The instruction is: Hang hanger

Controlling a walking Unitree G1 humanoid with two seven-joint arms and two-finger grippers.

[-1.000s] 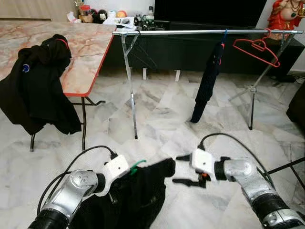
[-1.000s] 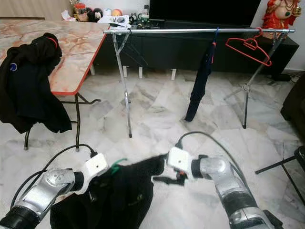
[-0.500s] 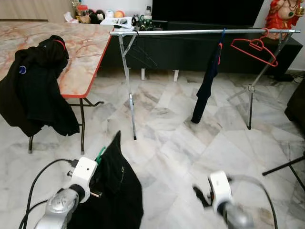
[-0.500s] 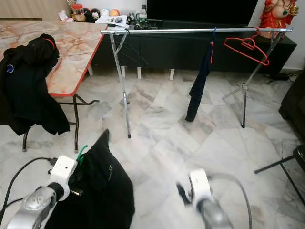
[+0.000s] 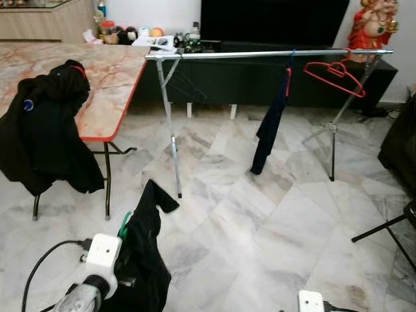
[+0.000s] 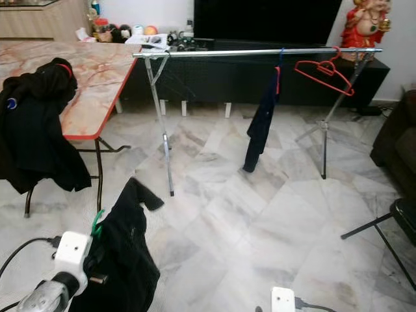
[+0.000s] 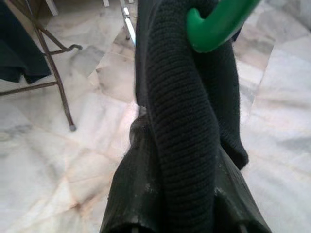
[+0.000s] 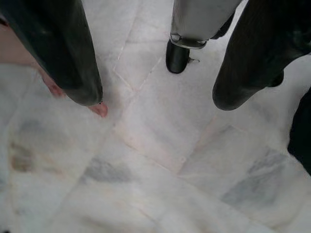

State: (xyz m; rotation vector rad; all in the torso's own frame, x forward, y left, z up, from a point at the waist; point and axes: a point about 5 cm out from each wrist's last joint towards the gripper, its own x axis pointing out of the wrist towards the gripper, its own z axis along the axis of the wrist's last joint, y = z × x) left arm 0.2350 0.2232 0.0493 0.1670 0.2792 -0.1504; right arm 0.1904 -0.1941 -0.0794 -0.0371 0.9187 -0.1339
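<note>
The left tool (image 5: 120, 281) is clamped on a green plastic hanger (image 5: 123, 224) carrying a limp black knitted garment (image 5: 146, 260), well short of the silver metal rail (image 5: 260, 54). The load is judged light and floppy; the stiff hook is best held.

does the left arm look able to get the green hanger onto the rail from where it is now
Probably not yet. The left gripper holds the green hanger with the black garment low by the floor, while the rail stands well ahead and higher. Open floor lies between, so stepping closer should do.
</note>
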